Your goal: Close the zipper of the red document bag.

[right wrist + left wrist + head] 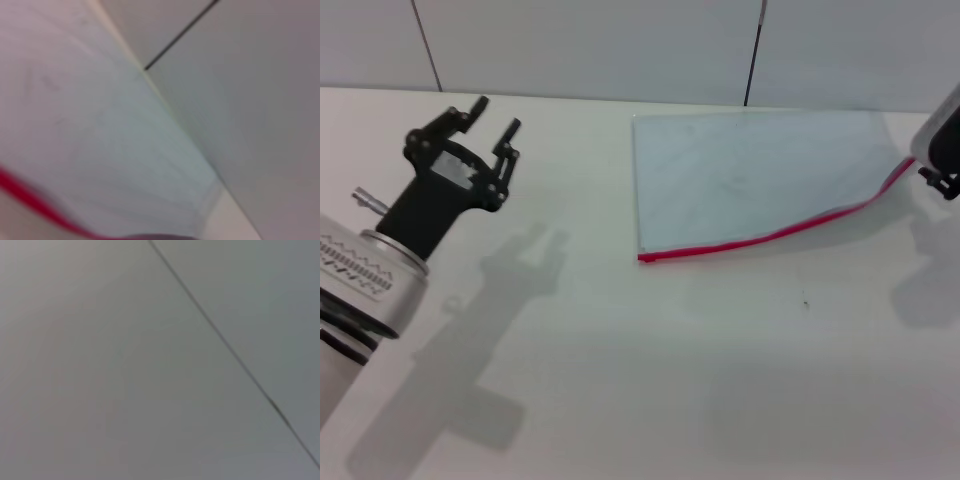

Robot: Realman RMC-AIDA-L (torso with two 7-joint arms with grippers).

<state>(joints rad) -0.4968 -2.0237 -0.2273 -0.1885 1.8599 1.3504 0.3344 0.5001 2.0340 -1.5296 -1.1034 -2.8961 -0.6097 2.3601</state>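
1. The left end effector [492, 128], fingers apart and holding nothing, hovers at upper left, well apart from the bag.
2. The red document bag [750, 175] lies on the white bench [650, 380] with its right end raised, upper centre; its zipper [770, 236] runs left-right.
3. The right end effector [942, 170], far right edge, is nearer; its grip cannot be told.

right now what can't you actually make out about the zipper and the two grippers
- Slider on the zipper: too small in the head view, blurred in the right wrist view.
- Right gripper: cut off by the head view's right edge at the red document bag; its grip is unseen.
- Left gripper: open over the table; left wrist view shows only wall.
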